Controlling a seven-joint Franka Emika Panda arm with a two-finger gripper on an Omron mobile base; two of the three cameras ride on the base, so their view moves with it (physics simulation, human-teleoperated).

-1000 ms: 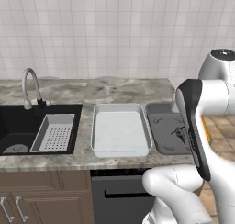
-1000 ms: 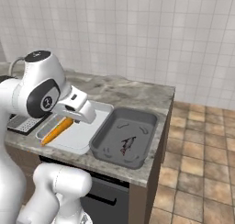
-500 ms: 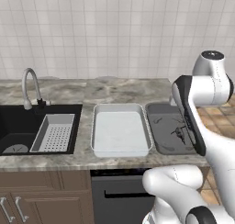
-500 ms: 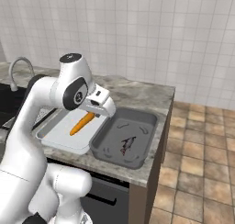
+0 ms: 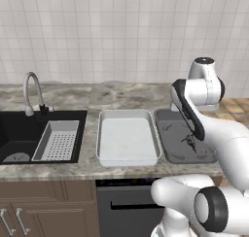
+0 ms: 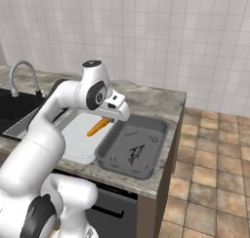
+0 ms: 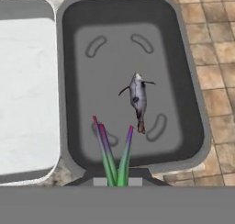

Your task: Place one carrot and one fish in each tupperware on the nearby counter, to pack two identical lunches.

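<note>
Gripper (image 6: 108, 121) clenched on carrot (image 6: 97, 126) — above dark grey tupperware (image 7: 189, 71), silvery-grey fish (image 7: 137, 98) inside; pale tupperware (image 5: 127, 157) beside.

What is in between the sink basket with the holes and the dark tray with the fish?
The pale grey-white tupperware sits between the sink basket and the dark grey tupperware, seen in the left base view. The silvery-grey fish lies in the dark one.

One tupperware (image 5: 127, 136) is pale grey-white, the other (image 7: 183, 67) dark grey. The fish (image 7: 137, 98) is silvery-grey, the carrot (image 6: 98, 126) orange with green-purple leaves (image 7: 110, 159).
</note>
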